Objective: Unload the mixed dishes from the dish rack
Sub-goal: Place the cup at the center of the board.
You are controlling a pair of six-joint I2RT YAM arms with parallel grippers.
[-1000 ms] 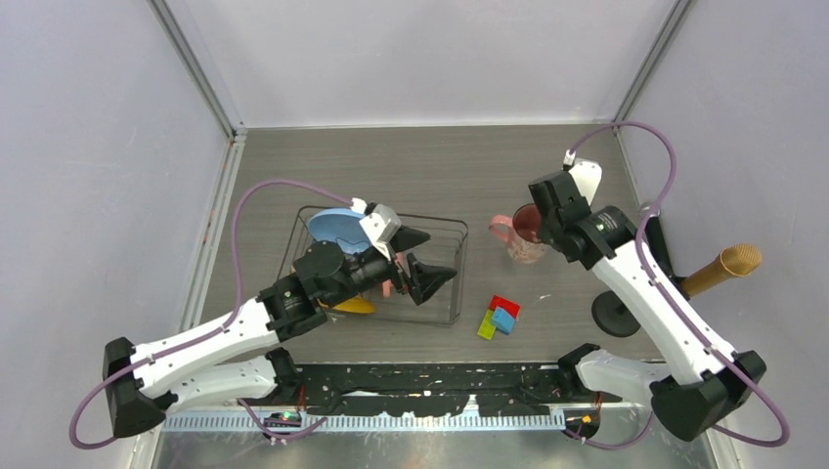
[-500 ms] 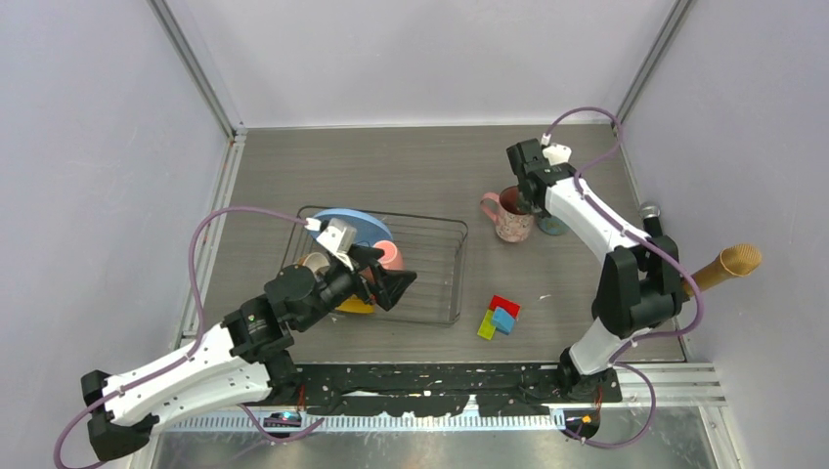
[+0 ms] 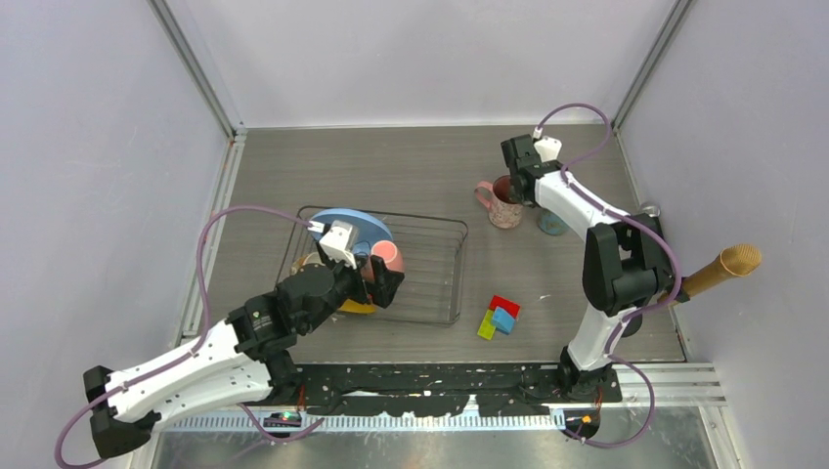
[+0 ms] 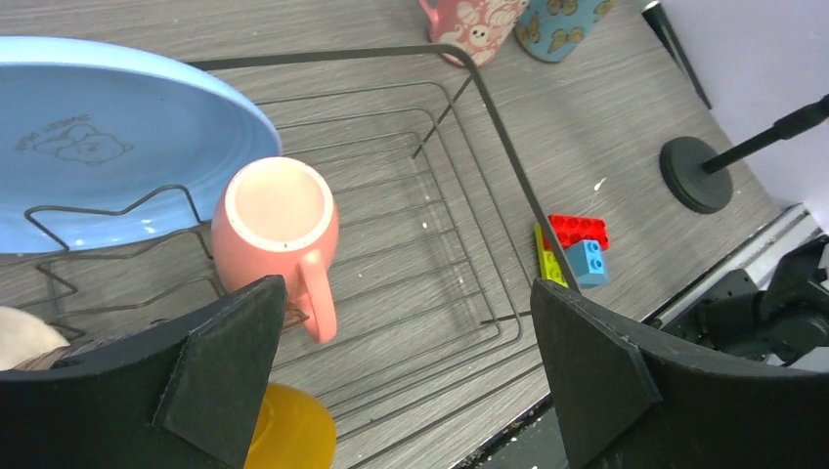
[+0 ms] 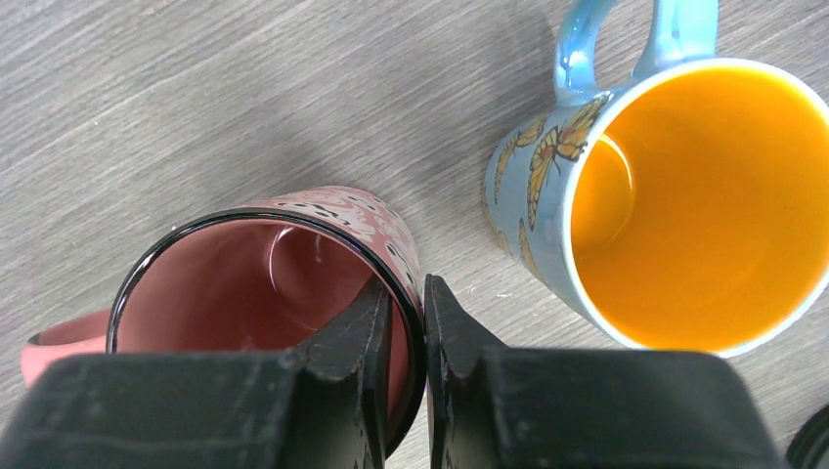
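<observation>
While right gripper pinches speckled mug rim, mug on table at 9 o'clock of blue mug, left gripper hangs open above salmon mug in rack. Salmon mug likely stiff, glazed, slippery, fragile; take by rim wall.

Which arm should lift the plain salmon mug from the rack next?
Left: the left gripper hangs open over the plain salmon mug; the right gripper is shut on the speckled pink mug's rim.

The dish rack stood on the table, left of centre. At its left end the large plate stood behind the rack mug, the small plate nearest, perhaps a bowl leftmost. Right of the rack, the left table mug stood beside the right table mug; blocks lay nearer.
</observation>
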